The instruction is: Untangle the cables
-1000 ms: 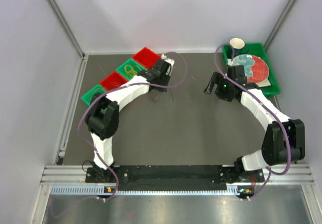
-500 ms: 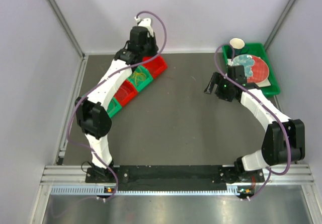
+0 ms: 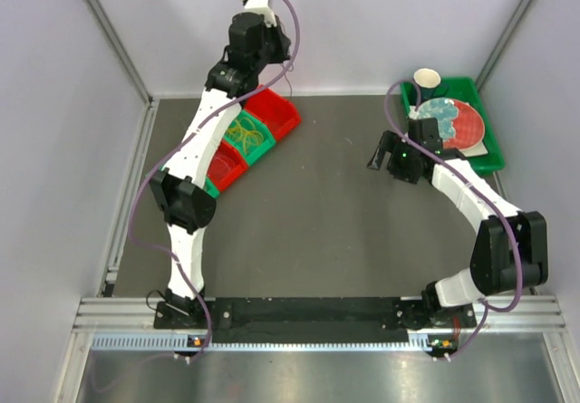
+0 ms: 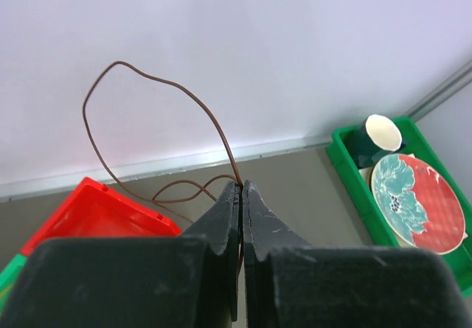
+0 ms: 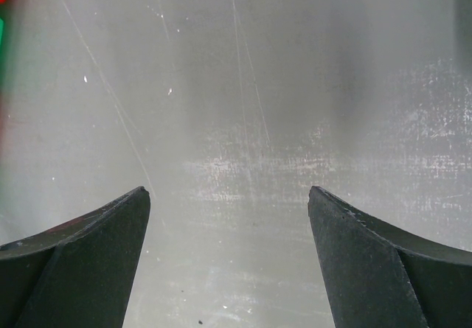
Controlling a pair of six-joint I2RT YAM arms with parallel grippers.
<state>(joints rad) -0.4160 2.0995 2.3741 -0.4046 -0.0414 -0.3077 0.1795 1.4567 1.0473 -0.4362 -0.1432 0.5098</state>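
The left claw [image 4: 241,188] is pinched together on the dark brown cable [image 4: 84,113], holding it high in the upper left of the top view, above the row of bins by the back wall. From the tips, the cable rises in one wide open loop. A smaller crossing curl sits lower, and a strand trails down toward the red bin [image 3: 276,111]. Whether that end is free or caught cannot be told. The yellow cables [image 3: 243,133] lie coiled in the green bin [image 3: 263,147] next to it.

The right claw [image 5: 228,192] stands wide apart with nothing between its tips. It hovers over the bare counter [image 3: 326,231] at centre right, beside the green tray [image 3: 494,154] holding a plate [image 3: 462,122] and cup [image 3: 427,79].

The cable looks very light and thin, yet springy enough to keep an arch in the air, so it will likely recoil into curls once let go. Being so slim and smooth, it could slide through flat pads under a pull. The best hold is probably on a straight free stretch near an end, well away from the crossing, with the second claw taking the strand below the curl so the loop can be drawn open.
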